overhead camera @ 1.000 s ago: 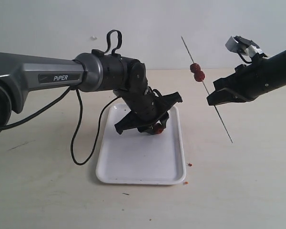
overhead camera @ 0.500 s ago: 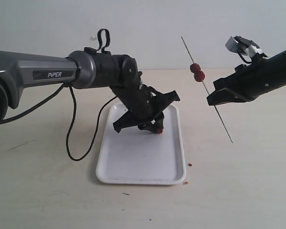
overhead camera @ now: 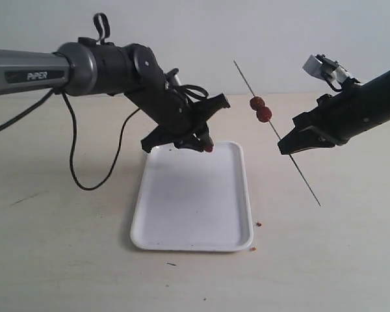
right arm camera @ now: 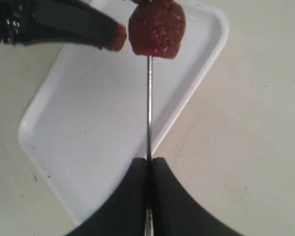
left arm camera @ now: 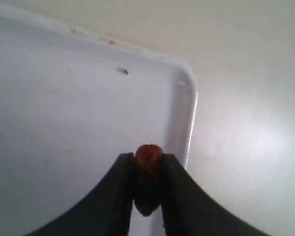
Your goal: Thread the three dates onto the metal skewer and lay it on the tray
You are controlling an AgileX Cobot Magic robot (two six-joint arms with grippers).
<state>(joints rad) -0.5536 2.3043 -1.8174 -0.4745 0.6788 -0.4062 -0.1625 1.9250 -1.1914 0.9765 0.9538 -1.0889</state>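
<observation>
Over the far edge of the tray (overhead camera: 188, 208), a date (left arm camera: 148, 155) is pinched in the left pincer (overhead camera: 203, 143), closed onto it. Right of the tray, the tilted metal skewer (overhead camera: 300, 174), two dates (overhead camera: 260, 109) threaded on it, is clamped in the fully closed right pincer (overhead camera: 285, 147).

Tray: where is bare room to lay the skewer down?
The tray is bare all over, near rim to far rim. Crowded only toward its far right corner, where the left hand holds a date above it.
</observation>
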